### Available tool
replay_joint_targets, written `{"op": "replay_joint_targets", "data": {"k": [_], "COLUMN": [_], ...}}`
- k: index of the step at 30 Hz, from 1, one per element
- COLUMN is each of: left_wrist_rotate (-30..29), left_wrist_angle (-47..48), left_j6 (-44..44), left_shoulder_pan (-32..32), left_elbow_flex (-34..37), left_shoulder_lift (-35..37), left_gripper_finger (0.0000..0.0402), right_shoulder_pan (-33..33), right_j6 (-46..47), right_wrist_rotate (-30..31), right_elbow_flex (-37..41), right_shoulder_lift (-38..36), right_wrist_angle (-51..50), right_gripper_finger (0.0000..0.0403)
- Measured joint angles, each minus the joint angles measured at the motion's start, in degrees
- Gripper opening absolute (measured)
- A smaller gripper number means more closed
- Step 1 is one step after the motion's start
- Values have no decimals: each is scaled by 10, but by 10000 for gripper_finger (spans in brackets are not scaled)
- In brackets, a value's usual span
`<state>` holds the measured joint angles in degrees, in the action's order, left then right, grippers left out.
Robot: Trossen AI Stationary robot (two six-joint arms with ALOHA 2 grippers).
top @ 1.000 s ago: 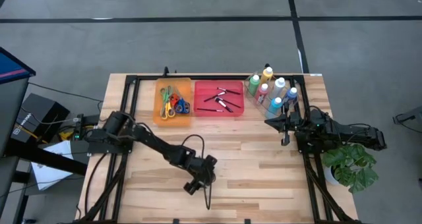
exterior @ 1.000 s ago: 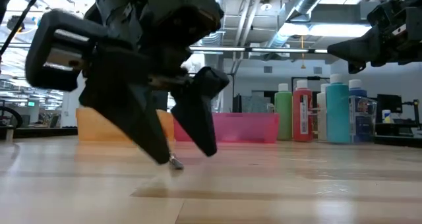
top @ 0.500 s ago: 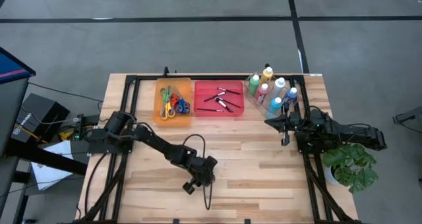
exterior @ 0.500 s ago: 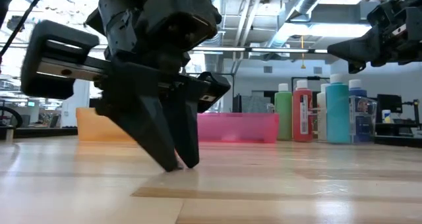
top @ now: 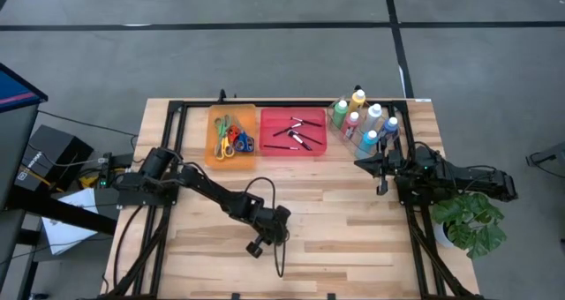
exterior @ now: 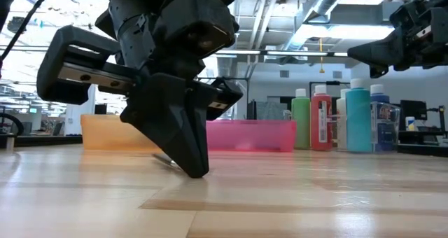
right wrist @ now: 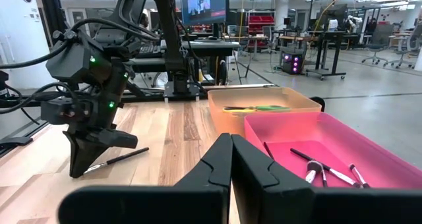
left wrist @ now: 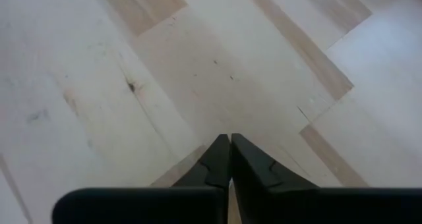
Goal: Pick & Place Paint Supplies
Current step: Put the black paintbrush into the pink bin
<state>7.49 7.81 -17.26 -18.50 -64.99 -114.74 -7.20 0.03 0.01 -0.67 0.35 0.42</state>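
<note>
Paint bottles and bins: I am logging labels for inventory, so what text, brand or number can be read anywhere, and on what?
Nothing can be read.
Paint bottles: labels too small to read.
Black box left of the table: white logo and text, too blurred.
Screen in the room: picture only, no words readable.
Orange bin, pink bin: no text.

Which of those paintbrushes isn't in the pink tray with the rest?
The brush lying on the bare wooden table, pinched at one end by the left hand. All the other brushes lie inside the pink tray.

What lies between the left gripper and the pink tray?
In the high view, only bare tabletop lies between the left gripper, shut on a brush, and the pink tray.
</note>
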Motion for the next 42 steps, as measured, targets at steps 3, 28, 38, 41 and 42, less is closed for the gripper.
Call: {"op": "replay_joint_targets", "data": {"k": [3,28,38,41,42], "left_wrist_rotate": [-4,-182,-201,-154,-144], "left_wrist_angle": [0,-106,-163,-190,-194], "left_j6": [22,204,129,129,130], "left_shoulder_pan": [0,51,179,235,252], "left_elbow_flex": [1,2,2,2,2], "left_shoulder_lift": [1,241,295,280,274], "left_gripper_finger": [1,0,0,0,0], "right_shoulder_pan": [0,0,0,0,0], "right_j6": [0,0,0,0,0], "right_wrist_rotate": [0,0,0,0,0], "right_elbow_flex": [0,0,0,0,0], "right_shoulder_lift": [0,0,0,0,0], "right_wrist_angle": [0,-2,-3,-3,-3], "right_gripper_finger": [0,0,0,0,0]}}
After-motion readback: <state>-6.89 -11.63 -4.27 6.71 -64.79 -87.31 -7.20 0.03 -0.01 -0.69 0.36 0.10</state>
